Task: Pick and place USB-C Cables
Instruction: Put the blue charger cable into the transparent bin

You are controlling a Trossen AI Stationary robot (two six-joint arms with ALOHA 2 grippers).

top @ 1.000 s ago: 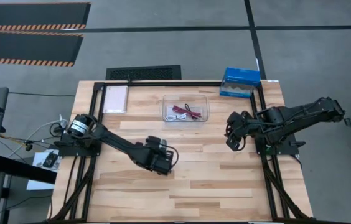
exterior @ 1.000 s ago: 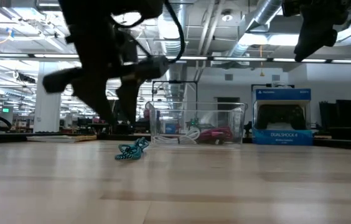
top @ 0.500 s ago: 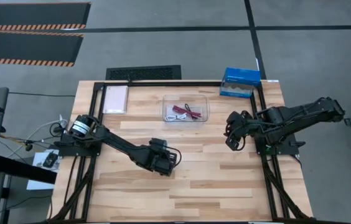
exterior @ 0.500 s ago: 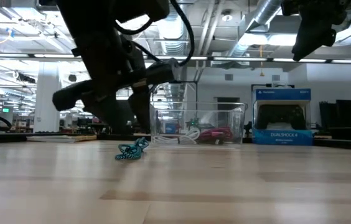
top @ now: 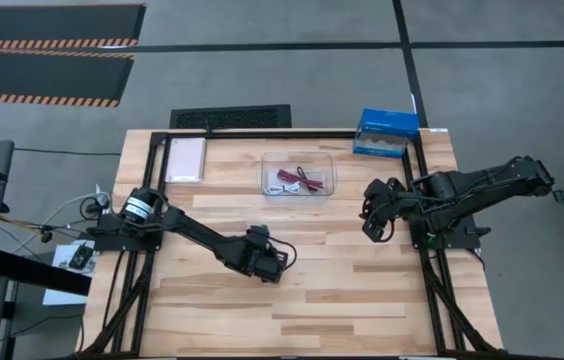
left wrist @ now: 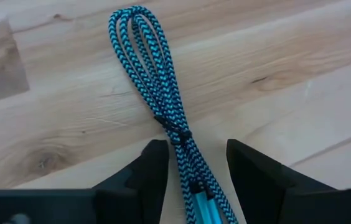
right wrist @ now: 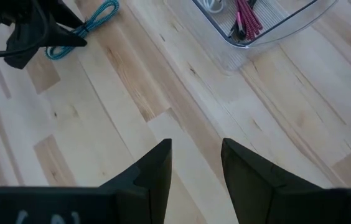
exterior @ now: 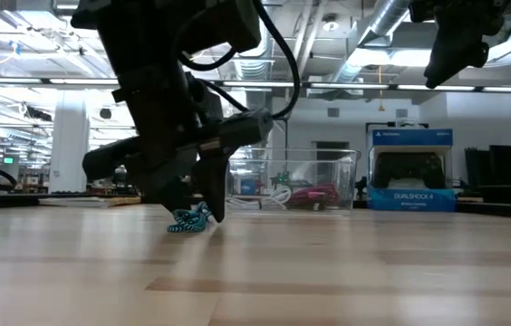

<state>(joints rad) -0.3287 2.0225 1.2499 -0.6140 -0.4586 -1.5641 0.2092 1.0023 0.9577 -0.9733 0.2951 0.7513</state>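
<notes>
High view: the left gripper [top: 280, 262] has advanced slightly further across the table [top: 362, 290] than half a second ago. It hides the teal cable here. The right gripper [top: 372, 222] hangs unchanged near the table's right side. The clear bin [top: 298, 174] holds the dark red cable [top: 302, 180] and the white cable [top: 280, 188].

Low view: the left gripper [exterior: 203, 206] has dropped from above the teal cable [exterior: 190, 220] to table level, fingertips at the cable, which lies flat in front of the bin [exterior: 288, 183].

Left wrist view: the teal cable [left wrist: 163, 102] lies on bare wood, its long axis running straight away from the camera, looped end far, plug end between the open fingers [left wrist: 152, 171], which straddle it without visible contact.

Right wrist view: the right gripper [right wrist: 196, 163] is open and empty; the teal cable [right wrist: 88, 28] lies well apart from the bin [right wrist: 269, 34].
</notes>
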